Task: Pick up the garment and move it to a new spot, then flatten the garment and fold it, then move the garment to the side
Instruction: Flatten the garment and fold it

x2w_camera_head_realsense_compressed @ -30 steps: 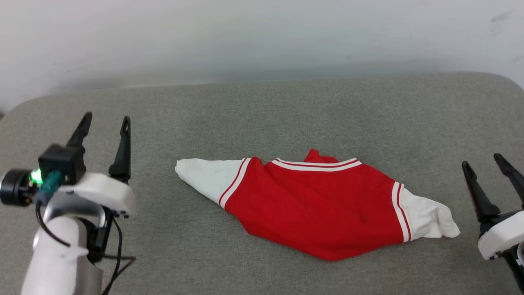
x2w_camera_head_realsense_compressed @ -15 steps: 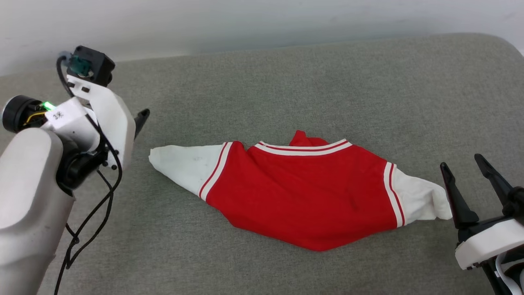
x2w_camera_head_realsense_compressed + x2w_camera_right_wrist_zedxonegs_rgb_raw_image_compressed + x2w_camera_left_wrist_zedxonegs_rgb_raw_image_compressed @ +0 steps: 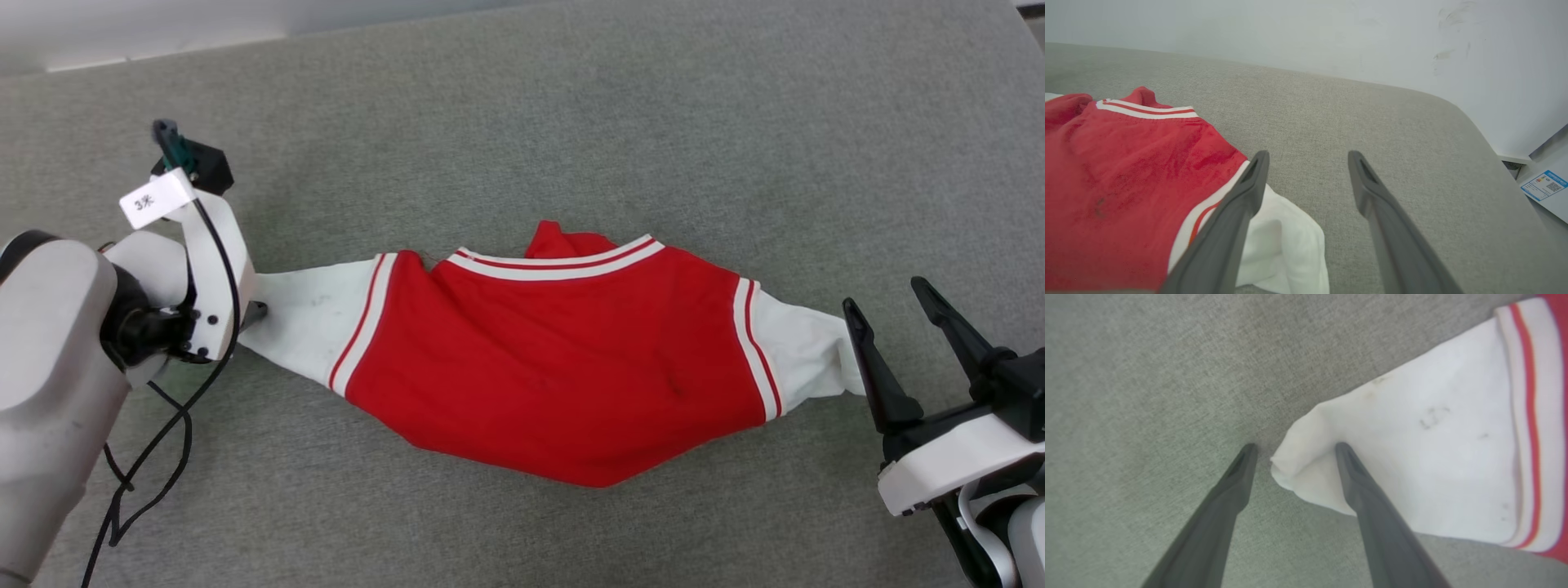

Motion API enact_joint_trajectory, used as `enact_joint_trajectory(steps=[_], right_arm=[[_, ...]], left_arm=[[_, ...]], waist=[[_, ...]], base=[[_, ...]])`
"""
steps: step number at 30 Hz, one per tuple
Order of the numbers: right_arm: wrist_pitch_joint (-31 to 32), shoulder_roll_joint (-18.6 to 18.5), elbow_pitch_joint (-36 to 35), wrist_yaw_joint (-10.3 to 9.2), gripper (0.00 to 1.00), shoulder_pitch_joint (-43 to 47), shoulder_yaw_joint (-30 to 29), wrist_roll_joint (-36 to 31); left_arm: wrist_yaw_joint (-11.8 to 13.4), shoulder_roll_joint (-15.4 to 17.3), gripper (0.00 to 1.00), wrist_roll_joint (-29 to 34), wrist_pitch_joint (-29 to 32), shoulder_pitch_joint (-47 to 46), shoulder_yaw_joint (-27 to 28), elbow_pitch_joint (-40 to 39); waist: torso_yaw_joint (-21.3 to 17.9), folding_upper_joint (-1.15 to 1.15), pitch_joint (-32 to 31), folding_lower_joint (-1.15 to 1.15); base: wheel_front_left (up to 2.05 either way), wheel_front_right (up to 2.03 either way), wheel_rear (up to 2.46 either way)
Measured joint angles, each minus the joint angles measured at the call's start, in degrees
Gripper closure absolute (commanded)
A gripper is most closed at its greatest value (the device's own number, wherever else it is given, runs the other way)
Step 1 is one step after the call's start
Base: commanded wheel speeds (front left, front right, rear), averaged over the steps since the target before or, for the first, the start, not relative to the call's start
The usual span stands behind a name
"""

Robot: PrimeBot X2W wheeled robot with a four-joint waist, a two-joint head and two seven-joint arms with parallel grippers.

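Red, white-sleeved jersey shirt [image 3: 555,359]; left pincer [image 3: 1295,447], released, straddles its nine-o'clock cuff [image 3: 1310,428], should reach deeper before clenching; right pincer [image 3: 884,294] released.

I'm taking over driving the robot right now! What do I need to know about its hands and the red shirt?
Left gripper: open, fingers straddling the tip of the garment's white sleeve, not closed on it.
Right gripper: open, beside the other white sleeve, holding nothing.
Garment: lying crumpled on the grey cushion, not flat, not folded.
Done: nothing yet.
Left: grab it, move it, flatten, fold, set aside.
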Motion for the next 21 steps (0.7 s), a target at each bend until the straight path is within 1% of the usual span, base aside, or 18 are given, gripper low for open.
enact_joint_trajectory(steps=[6, 7, 8, 11, 14, 16, 18, 20, 21], right_arm=[[-0.93, 0.03, 1.72, 0.00, 0.00, -0.88, 0.59, 0.01], [-1.00, 0.02, 2.02, 0.00, 0.00, -0.90, 0.60, 0.02], [-1.01, 0.00, 2.29, 0.00, 0.00, -1.02, 0.60, 0.05], [-1.08, -0.56, 2.72, 0.00, 0.00, -2.16, 0.36, 0.21], [-0.42, -2.91, 2.49, 0.00, 0.00, -3.26, 0.21, 0.18], [0.78, -5.44, 1.70, 0.00, 0.00, -4.59, 0.25, 0.19], [3.43, -8.96, 0.70, 0.00, 0.00, -6.40, 0.96, 0.66], [7.98, -13.01, -0.10, 0.00, 0.00, -8.26, 3.26, 2.59], [11.46, -15.27, -0.44, 0.00, 0.00, -9.21, 4.88, 4.00]], left_arm=[[-0.11, 1.70, 0.00, -2.08, 1.23, -1.03, -3.60, 2.25], [-0.10, 1.86, 0.40, -2.47, 1.27, -1.23, -4.31, 2.36], [-0.09, 1.99, 1.00, -2.85, 1.15, -1.33, -4.78, 2.38], [-0.09, 1.93, 1.00, -4.17, -1.04, -1.41, -6.17, 2.49], [-0.09, 1.80, 1.00, -5.10, -3.82, -1.37, -7.47, 2.30], [-0.09, 2.20, 1.00, -5.48, -6.02, -1.31, -8.35, 1.33], [-0.09, 2.65, 1.00, -6.28, -7.98, -1.25, -8.70, 0.32], [-0.09, 3.19, 1.00, -6.26, -9.72, -1.26, -9.51, -0.82], [-0.09, 3.39, 1.00, -6.25, -10.49, -1.26, -9.93, -1.37]], waist=[[-1.55, 0.00, 1.82, -0.01], [-1.55, 0.00, 1.85, -0.01], [-1.50, 0.00, 1.80, -0.01], [-1.12, 0.00, 1.22, -0.01], [-0.66, 0.00, 0.02, -0.01], [-0.31, 0.00, -1.00, -0.01], [0.13, 0.00, -2.04, -0.01], [0.61, 0.00, -3.05, -0.01], [0.89, 0.00, -3.53, -0.01]], base=[[0.00, 0.00, 0.00], [0.00, 0.00, 0.00], [0.00, 0.00, 0.00], [0.00, 0.00, 0.00], [0.00, 0.00, 0.00], [0.00, 0.00, 0.00], [0.00, 0.00, 0.00], [0.00, 0.00, 0.00], [0.00, 0.00, 0.00]])
